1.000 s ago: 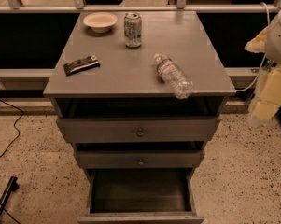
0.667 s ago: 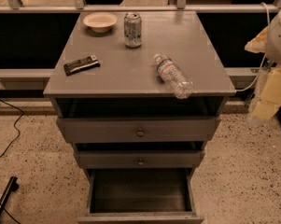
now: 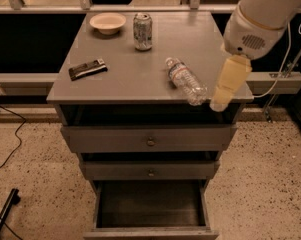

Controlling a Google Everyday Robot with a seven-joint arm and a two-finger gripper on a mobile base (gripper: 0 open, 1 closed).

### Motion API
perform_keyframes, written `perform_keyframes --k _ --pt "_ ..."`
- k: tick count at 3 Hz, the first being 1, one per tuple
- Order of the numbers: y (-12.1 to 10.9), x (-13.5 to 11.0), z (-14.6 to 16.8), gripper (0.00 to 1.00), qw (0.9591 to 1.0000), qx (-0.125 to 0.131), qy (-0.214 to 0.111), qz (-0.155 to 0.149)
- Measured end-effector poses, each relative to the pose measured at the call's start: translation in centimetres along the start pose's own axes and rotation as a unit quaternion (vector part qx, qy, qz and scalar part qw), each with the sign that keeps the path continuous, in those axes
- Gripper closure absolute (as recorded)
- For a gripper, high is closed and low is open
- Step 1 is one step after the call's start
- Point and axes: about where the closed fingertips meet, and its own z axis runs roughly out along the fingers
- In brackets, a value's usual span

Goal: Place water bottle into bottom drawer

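The water bottle (image 3: pixel 186 80) lies on its side on the grey cabinet top (image 3: pixel 135 69), near the right front corner, cap toward the back. The bottom drawer (image 3: pixel 150 206) is pulled open below, its dark interior empty. My gripper (image 3: pixel 226 86) hangs pale yellow from the white arm (image 3: pixel 260 19) at the cabinet's right front edge, just right of the bottle's lower end and a little above the top. It holds nothing that I can see.
A silver soda can (image 3: pixel 142 31) and a cream bowl (image 3: pixel 107 22) stand at the back of the top. A dark flat packet (image 3: pixel 87 69) lies at the left. The two upper drawers (image 3: pixel 150 140) with round knobs are partly open. Cables run along the floor at the left.
My arm has swung in from the far right to the cabinet's right front corner, beside the bottle. The bottle and the drawers have not moved.
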Motion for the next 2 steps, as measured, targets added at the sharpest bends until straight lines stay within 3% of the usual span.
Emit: perform_keyframes --k 1,2 --pt "-2.9 -4.4 3.0 0.00 0.9974 -0.004 0.016 0.070" --pt "-4.3 -6.1 5.1 0.00 0.9907 0.007 0.035 0.131"
